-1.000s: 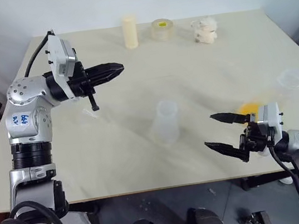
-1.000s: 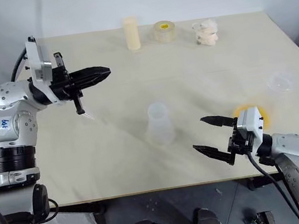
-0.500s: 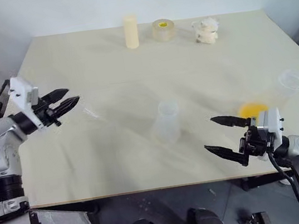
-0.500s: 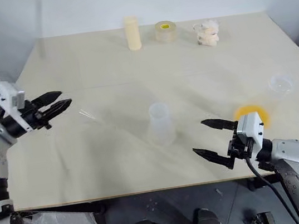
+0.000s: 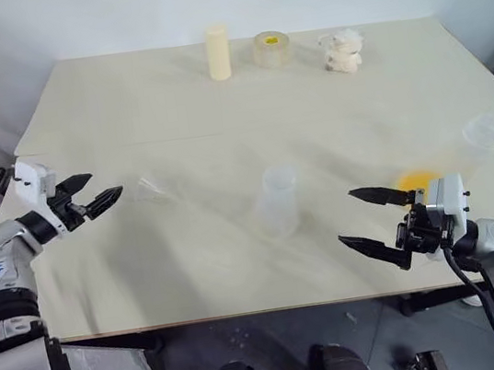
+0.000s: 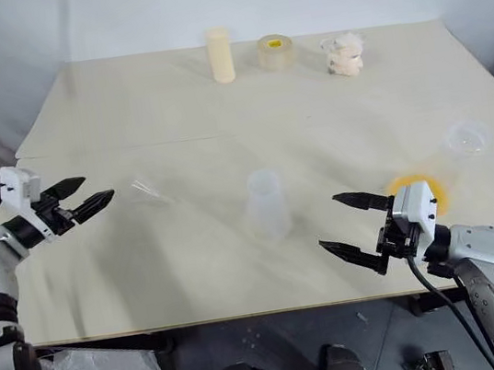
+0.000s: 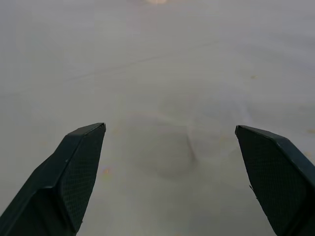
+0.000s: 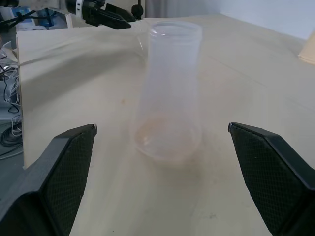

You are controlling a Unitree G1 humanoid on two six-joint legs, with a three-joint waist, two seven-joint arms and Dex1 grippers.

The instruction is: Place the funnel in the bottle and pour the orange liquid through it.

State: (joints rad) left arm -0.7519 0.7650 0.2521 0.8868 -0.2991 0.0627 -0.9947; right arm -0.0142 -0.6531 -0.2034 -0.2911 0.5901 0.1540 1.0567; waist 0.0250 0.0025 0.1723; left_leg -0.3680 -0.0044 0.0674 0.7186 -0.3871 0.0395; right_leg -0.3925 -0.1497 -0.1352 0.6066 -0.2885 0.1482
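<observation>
Nothing is done yet: the funnel [image 5: 153, 189] lies near the desk's left edge, the bottle [image 5: 277, 201] stands empty mid-desk, the orange liquid [image 5: 417, 182] waits near the right edge, and the left gripper [image 5: 92, 192] and right gripper [image 5: 368, 216] gape wide, holding nothing.

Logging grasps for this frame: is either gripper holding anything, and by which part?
Nothing is held. The left gripper and right gripper are both open and empty; the small see-through plastic funnel lies on the table.
</observation>
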